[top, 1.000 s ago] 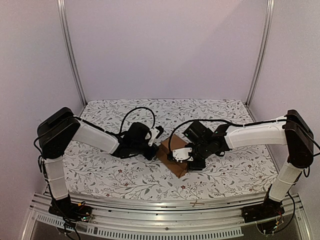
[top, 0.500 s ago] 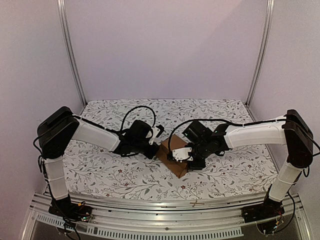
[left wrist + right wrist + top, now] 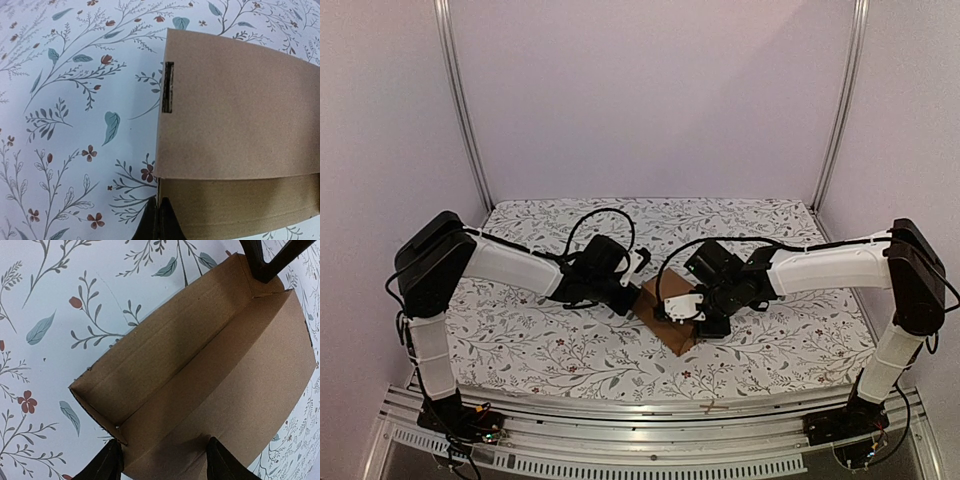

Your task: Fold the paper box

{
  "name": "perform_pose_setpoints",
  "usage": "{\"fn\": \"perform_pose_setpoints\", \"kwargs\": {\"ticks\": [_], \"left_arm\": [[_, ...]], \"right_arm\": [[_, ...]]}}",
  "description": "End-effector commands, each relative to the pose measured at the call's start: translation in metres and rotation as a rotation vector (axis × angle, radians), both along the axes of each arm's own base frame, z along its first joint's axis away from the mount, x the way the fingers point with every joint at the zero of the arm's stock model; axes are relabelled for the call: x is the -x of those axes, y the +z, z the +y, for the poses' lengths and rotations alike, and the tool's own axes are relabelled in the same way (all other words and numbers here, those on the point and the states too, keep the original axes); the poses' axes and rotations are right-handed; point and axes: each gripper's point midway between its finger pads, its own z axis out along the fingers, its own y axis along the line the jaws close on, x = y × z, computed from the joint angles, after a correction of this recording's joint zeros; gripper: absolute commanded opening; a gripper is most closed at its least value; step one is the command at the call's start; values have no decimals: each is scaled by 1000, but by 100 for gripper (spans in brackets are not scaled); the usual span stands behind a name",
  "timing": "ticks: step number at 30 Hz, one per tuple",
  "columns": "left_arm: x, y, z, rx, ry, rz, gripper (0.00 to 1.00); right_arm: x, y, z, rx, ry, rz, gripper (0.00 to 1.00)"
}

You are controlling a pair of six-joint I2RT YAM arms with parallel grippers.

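Note:
The paper box is a brown cardboard piece lying mid-table between both arms, partly folded. In the left wrist view a flat panel with a narrow slot lies over a lower wall. My left gripper is shut with the box's thin end edge pinched between its fingertips; it sits at the box's left side. In the right wrist view the box shows one raised long wall and a flat panel. My right gripper stands open astride the near end, one finger outside the corner, the other on the panel.
A floral-print cloth covers the table, enclosed by pale walls and two metal posts. Black cables loop above both wrists. The left gripper's fingers show at the box's far corner in the right wrist view.
The left arm's wrist has risen slightly, with the box's edge still in its grip. The right gripper and the box stay nearly where they were.

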Motion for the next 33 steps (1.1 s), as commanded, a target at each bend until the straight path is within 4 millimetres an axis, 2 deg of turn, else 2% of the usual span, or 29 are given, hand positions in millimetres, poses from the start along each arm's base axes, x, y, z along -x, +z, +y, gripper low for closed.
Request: {"fn": "perform_pose_setpoints", "kwargs": {"ticks": [1, 7, 12, 16, 20, 26, 33], "left_arm": [[9, 43, -46, 135, -84, -32, 0], [9, 48, -52, 138, -97, -12, 0], [9, 45, -52, 123, -101, 0, 0], [10, 40, -53, 118, -104, 12, 0], [9, 44, -57, 128, -112, 12, 0], [13, 43, -50, 88, -125, 21, 0], [8, 27, -38, 76, -107, 37, 0]], "right_arm": [[24, -34, -7, 61, 16, 138, 55], [27, -38, -7, 67, 14, 158, 53], [39, -37, -11, 67, 77, 181, 59], [36, -33, -12, 69, 85, 158, 59], [37, -35, -13, 77, 90, 165, 60], [48, -39, -19, 93, 155, 190, 62], [51, -39, -23, 105, 168, 200, 63]]}}
